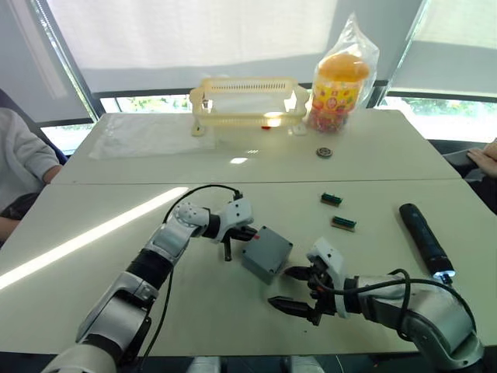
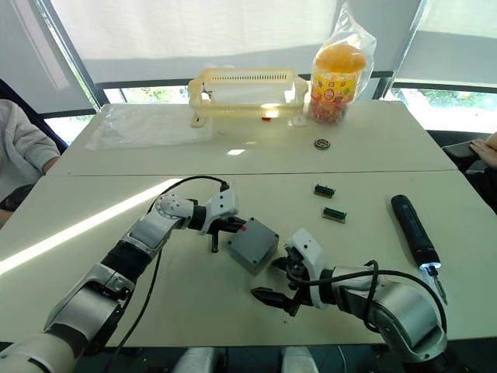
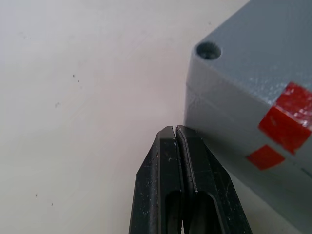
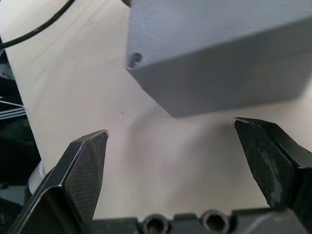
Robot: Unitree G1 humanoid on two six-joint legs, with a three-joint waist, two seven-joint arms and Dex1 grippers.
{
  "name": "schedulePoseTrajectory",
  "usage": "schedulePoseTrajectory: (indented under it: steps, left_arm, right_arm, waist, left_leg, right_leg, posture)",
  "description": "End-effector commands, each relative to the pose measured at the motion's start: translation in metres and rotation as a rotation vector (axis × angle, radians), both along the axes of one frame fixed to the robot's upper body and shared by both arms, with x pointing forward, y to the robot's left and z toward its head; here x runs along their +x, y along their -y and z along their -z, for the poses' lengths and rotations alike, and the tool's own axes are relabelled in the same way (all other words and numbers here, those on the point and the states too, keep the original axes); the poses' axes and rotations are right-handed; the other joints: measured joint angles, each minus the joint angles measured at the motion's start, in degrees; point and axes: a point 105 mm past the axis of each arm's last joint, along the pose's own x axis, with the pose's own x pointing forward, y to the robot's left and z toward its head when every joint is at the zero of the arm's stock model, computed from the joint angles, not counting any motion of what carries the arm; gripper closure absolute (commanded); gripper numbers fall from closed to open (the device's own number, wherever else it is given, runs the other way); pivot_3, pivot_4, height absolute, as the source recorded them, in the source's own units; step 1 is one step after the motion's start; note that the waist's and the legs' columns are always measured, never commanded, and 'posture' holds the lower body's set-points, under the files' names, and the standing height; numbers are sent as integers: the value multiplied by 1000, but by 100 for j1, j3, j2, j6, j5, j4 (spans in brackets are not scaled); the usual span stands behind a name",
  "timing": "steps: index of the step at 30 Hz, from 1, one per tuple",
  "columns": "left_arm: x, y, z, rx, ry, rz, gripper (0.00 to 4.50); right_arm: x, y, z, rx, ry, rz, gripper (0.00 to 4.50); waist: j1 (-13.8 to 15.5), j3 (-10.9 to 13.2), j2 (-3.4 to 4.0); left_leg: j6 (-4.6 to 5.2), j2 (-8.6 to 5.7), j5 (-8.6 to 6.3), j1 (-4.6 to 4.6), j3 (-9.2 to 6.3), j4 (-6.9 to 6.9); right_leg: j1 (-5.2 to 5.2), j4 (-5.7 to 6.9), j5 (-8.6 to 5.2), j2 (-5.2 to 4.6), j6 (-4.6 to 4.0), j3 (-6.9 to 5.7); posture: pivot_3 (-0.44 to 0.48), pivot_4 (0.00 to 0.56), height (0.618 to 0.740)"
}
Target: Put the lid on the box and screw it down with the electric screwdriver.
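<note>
The right tool (image 1: 293,291), fingers spread wide, sits nearest on the worktop (image 1: 116,233). Just beyond, the lid (image 1: 270,247) covers the box (image 1: 260,266); the left tool (image 1: 227,250), fingers pressed together, stands beside it. The electric screwdriver (image 1: 423,237) lies farther right.

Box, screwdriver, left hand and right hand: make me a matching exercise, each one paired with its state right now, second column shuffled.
Things:
1. box
2. screwdriver
3. left hand
4. right hand

States:
A. fingers spread open, empty
B. lying untouched near the table's right edge
C. fingers shut together, beside a box corner
D. lid already on, between the two hands

Pairs: 1-D, 2-B, 3-C, 4-A
</note>
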Motion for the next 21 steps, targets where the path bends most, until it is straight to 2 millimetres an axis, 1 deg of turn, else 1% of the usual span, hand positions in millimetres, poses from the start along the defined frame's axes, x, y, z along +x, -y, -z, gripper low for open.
schedulePoseTrajectory:
  steps: [1,3,5,7,10,11,12,16,18,21]
  left_arm:
    - [-3,-24,-14,19,46,-31,4500]
    - [-16,-38,-15,36,18,-34,4500]
    - [-30,-46,-15,48,-12,-28,4500]
    - [-41,-48,-16,43,-51,-20,4500]
    - [-61,-47,-13,39,-117,14,4500]
    - [-65,-46,-13,41,-128,19,4500]
    - [-67,-46,-13,43,-135,21,4500]
    - [-73,-37,-10,35,-151,41,4500]
    - [-73,-35,-9,37,-151,45,4500]
    - [-65,-28,-3,55,-111,41,4500]
  right_arm:
    - [9,16,-19,-12,93,8,21]
    - [20,24,-19,-28,121,16,21]
    - [29,25,-19,-29,144,11,21]
    - [36,23,-18,-18,154,-4,21]
    - [49,16,-14,-10,172,-51,21]
    - [52,14,-13,-9,178,-64,21]
    - [53,13,-13,-9,182,-72,21]
    - [59,-3,-12,16,187,-168,21]
    - [60,-5,-11,15,187,-189,21]
    - [51,-14,-10,35,174,-247,21]
  waist:
    - [-62,0,0]
    - [-100,0,0]
    - [-107,0,0]
    - [-84,0,0]
    - [-78,0,0]
    - [-77,0,0]
    - [-68,0,0]
    - [-86,1,-1]
    - [-91,1,-1]
    - [-86,1,-2]
  left_leg:
    - [0,1,0,0,0,-1]
    - [2,4,-1,3,0,-5]
    - [3,7,-2,5,1,-6]
    - [3,7,-2,4,1,-5]
    - [3,7,-2,4,0,-2]
    - [3,6,-2,4,1,-1]
    - [3,6,-2,4,1,-1]
    - [3,5,-2,3,1,0]
    - [3,5,-2,4,1,-1]
    - [3,6,-2,3,0,-4]
  right_leg:
    - [-1,2,0,0,0,-1]
    - [-1,4,0,1,0,-1]
    - [-1,5,0,2,0,-1]
    - [-2,6,0,2,0,-1]
    - [1,5,-1,2,-1,0]
    - [3,5,-1,1,-2,0]
    - [3,4,-1,1,-2,0]
    - [2,4,-1,1,-1,0]
    - [1,5,-1,2,-1,0]
    - [-2,7,-1,3,-1,-1]
  posture:
    - [0,150,740]
    - [0,150,740]
    - [0,150,740]
    - [0,150,740]
    - [0,150,740]
    - [0,150,740]
    - [0,150,740]
    - [0,150,740]
    - [0,150,740]
    - [0,150,740]
